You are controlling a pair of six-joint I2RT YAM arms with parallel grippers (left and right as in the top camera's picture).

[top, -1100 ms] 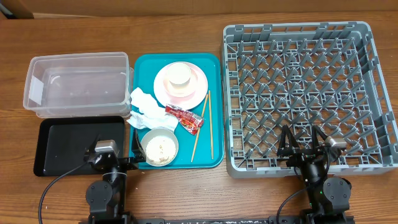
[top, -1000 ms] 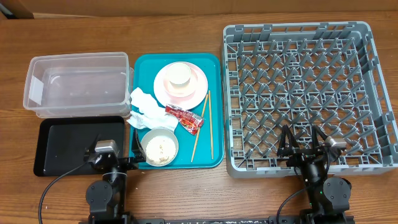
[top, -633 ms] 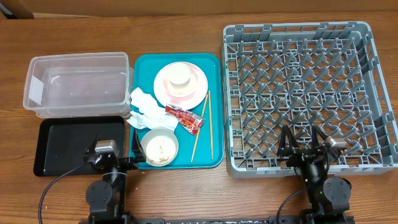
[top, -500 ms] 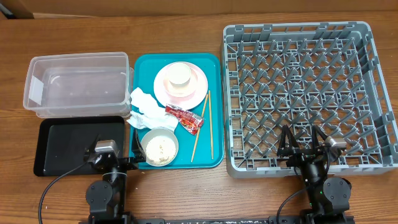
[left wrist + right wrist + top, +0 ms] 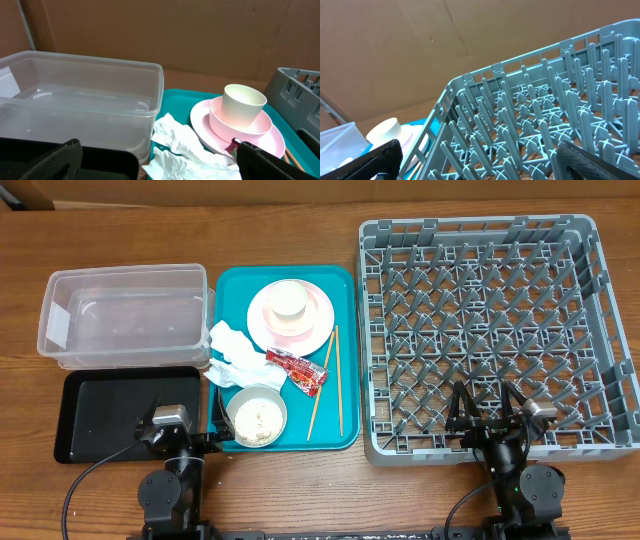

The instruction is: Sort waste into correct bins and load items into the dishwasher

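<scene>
Parked with left gripper [image 5: 156, 150] and right gripper [image 5: 485, 412] spread apart, empty; teal tray [image 5: 346, 330] crowded between clear tub [image 5: 125, 320] and grey rack [image 5: 480, 310]; snack wrapper [image 5: 232, 148] mostly hidden at left wrist.

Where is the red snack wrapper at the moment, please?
In the overhead view, the red snack wrapper lies on the teal tray, left of the grey rack, between the crumpled tissue and the chopsticks, just beyond the bowl of rice.
</scene>
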